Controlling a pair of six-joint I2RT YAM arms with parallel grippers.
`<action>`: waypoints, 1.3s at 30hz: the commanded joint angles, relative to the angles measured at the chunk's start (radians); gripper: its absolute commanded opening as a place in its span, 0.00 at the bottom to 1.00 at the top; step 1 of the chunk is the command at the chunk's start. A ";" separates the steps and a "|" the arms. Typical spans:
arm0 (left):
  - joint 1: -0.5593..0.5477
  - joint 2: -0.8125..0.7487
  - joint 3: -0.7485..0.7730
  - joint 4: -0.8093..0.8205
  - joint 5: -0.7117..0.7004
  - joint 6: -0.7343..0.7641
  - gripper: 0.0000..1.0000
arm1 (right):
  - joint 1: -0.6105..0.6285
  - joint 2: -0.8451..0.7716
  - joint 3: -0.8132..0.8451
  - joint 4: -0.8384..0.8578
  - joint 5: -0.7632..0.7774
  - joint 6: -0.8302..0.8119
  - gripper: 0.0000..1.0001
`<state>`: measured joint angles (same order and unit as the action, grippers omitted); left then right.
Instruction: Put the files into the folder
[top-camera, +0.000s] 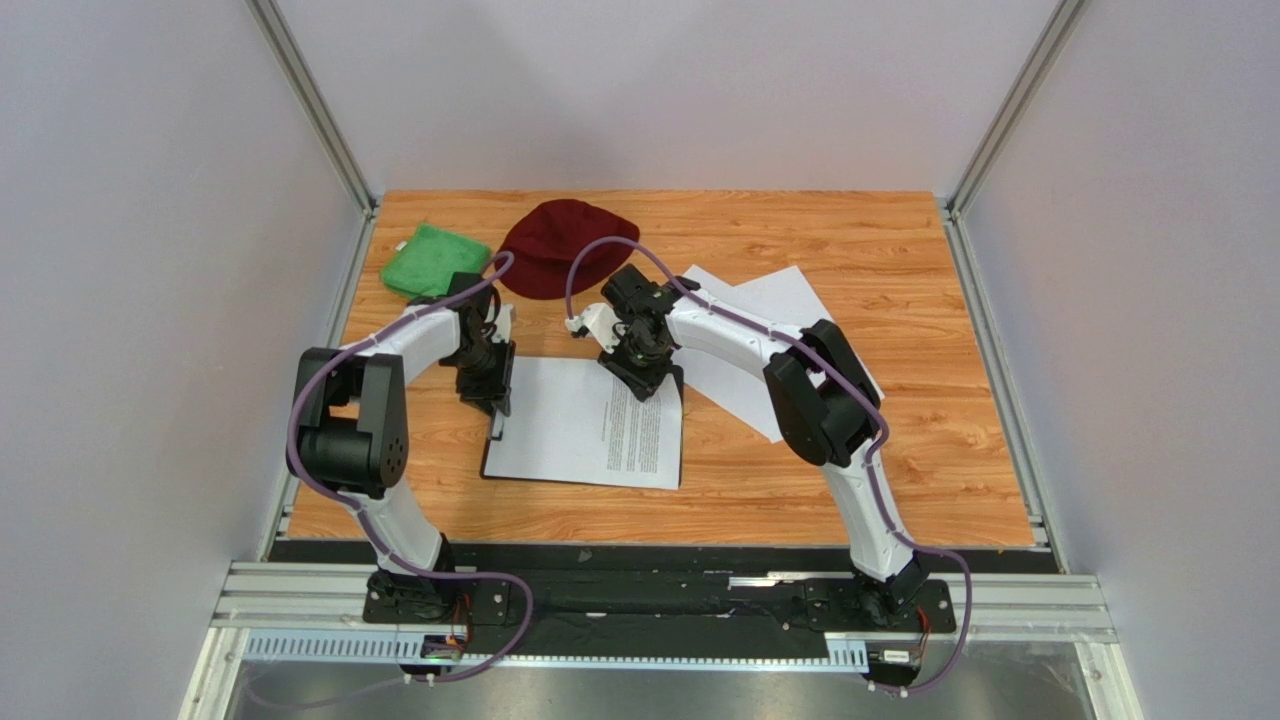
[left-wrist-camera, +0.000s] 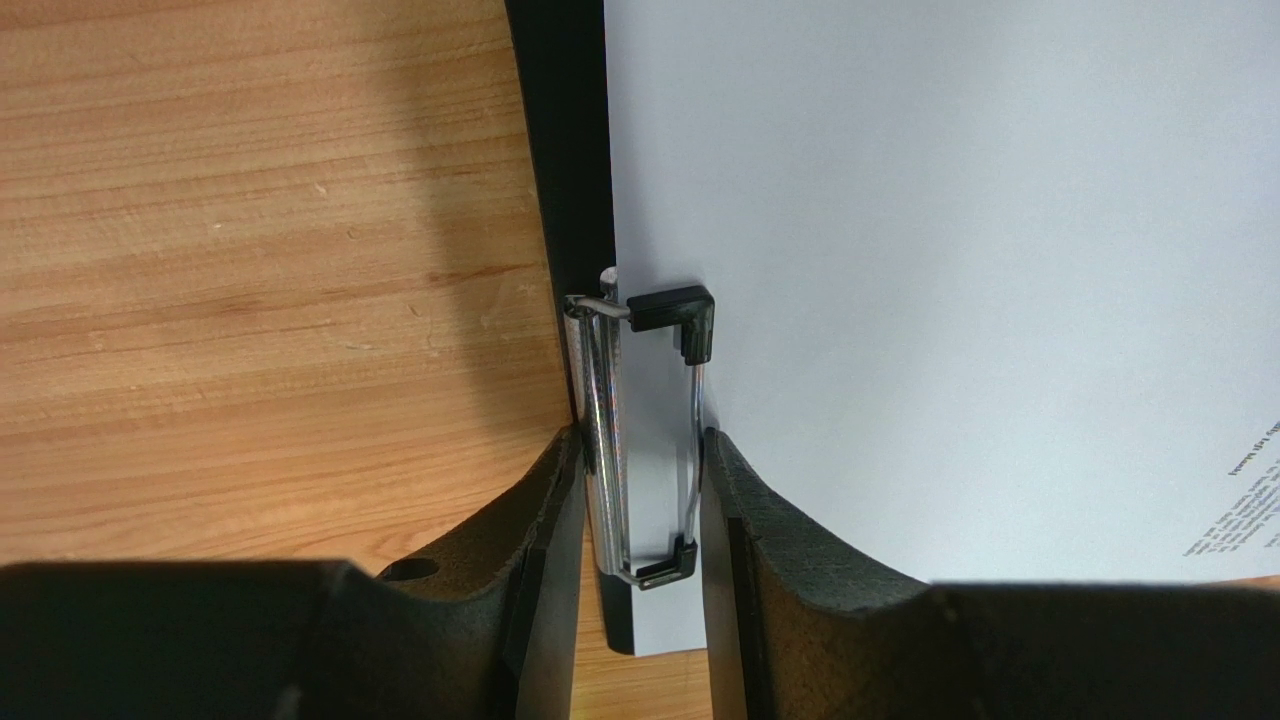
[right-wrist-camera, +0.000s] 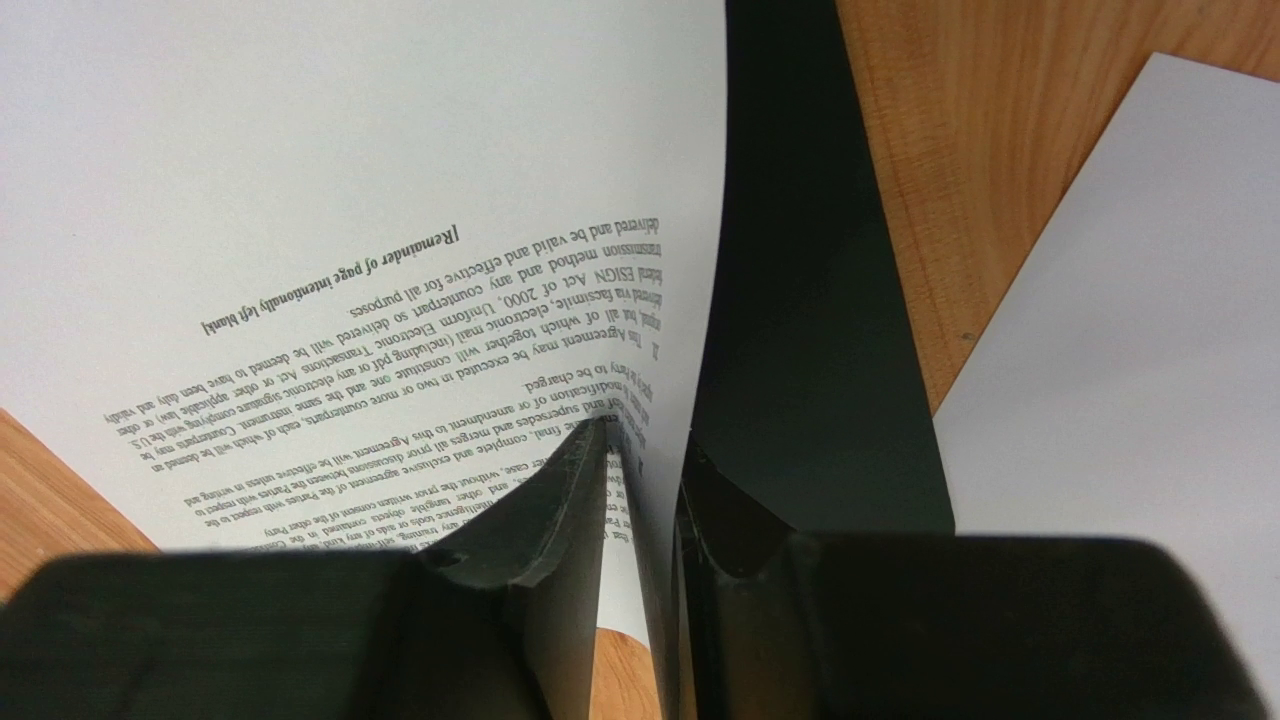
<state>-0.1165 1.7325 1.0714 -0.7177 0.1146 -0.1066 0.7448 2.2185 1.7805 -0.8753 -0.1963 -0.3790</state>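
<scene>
The black folder (top-camera: 681, 450) lies in the middle of the table, almost covered by a white printed sheet (top-camera: 579, 420). My left gripper (top-camera: 486, 393) is at its left short edge. In the left wrist view the fingers (left-wrist-camera: 549, 503) press both sides of the silver clip (left-wrist-camera: 649, 450), so that gripper (left-wrist-camera: 643, 495) is shut on it. My right gripper (top-camera: 643, 372) is at the far long edge. In the right wrist view it (right-wrist-camera: 649, 443) is opening around the curled edge of the printed sheet (right-wrist-camera: 376, 195), beside a bare strip of the folder (right-wrist-camera: 812, 300). Loose white sheets (top-camera: 759, 308) lie to the right.
A dark red cap (top-camera: 564, 240) and a green cloth (top-camera: 433, 258) lie at the back left. The loose sheets pass under the right arm, and one shows in the right wrist view (right-wrist-camera: 1120, 345). Grey walls stand on three sides of the wooden table (top-camera: 887, 240).
</scene>
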 joint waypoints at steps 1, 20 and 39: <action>-0.011 0.002 0.044 -0.017 -0.026 -0.011 0.02 | 0.007 -0.002 0.051 0.018 0.009 0.025 0.28; -0.018 -0.163 0.120 -0.127 -0.112 -0.051 0.98 | 0.004 -0.017 0.109 0.021 0.087 0.109 0.61; -0.454 -0.059 0.148 0.389 0.146 -0.505 0.72 | -0.690 -0.658 -0.643 0.264 0.112 0.865 0.73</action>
<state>-0.4820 1.5883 1.0958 -0.5545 0.2115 -0.5018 0.2314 1.6810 1.3636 -0.7631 0.0776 0.3267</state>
